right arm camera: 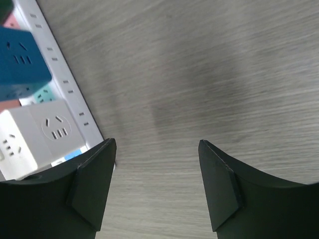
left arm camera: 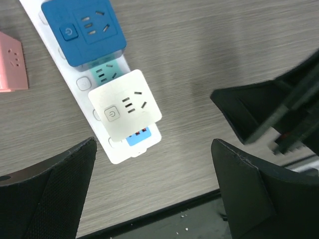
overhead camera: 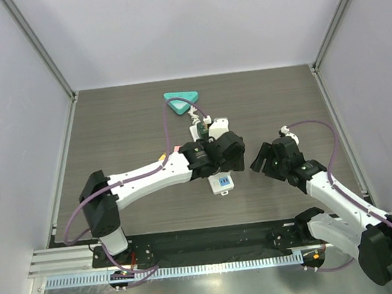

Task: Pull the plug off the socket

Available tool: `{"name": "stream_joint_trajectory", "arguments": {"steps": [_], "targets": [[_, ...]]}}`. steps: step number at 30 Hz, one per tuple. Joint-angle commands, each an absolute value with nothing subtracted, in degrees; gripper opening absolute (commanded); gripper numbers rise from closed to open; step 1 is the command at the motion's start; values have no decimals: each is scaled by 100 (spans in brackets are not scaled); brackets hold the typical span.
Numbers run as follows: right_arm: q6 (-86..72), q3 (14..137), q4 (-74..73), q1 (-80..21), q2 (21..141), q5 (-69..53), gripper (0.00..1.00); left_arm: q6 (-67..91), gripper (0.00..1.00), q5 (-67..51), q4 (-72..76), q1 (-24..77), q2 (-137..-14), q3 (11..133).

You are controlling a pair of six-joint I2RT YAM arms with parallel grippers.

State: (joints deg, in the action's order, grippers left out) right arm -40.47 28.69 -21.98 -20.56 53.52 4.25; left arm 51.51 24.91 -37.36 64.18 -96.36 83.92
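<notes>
Plugs sit in a row on the socket [left arm camera: 119,153]: a blue cube plug [left arm camera: 82,30], then, past a bare teal outlet, a white cube plug [left arm camera: 124,109]. The socket is long and white. It lies about the middle of the tabletop [overhead camera: 111,127], and its end with the blue label points to the near edge. A pink block [left arm camera: 11,67] shows just beside it. A teal triangle block [overhead camera: 181,103] lies nearer the far edge. My left hand [left arm camera: 153,147] hangs above the socket by the white cube plug, wide open, holding nothing. My right hand [right arm camera: 156,144] is open too, with only bare tabletop between its fingers. It is on the side of the socket toward the right edge.
</notes>
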Motion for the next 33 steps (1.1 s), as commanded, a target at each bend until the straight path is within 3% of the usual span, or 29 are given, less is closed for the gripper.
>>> {"name": "stream_joint_trajectory", "arguments": {"steps": [1, 28, 32, 33], "targets": [[-3859, 2900, -1811, -1951, 5326, -316, 73, 5370, 97, 2971, -4447, 6442, -9965, 8858], [-3498, 2267, -1635, -1652, 5036, -1608, 79, 5423, 95, 2347, -3445, 6038, -10942, 8587], [-3489, 2285, -1486, -1652, 5220, -1845, 79, 5379, 85, 2119, -3244, 5907, -10908, 8368], [-3472, 2259, -1390, -1652, 5290, -2133, 79, 5335, 77, 1935, -3052, 5889, -10864, 8289]]}}
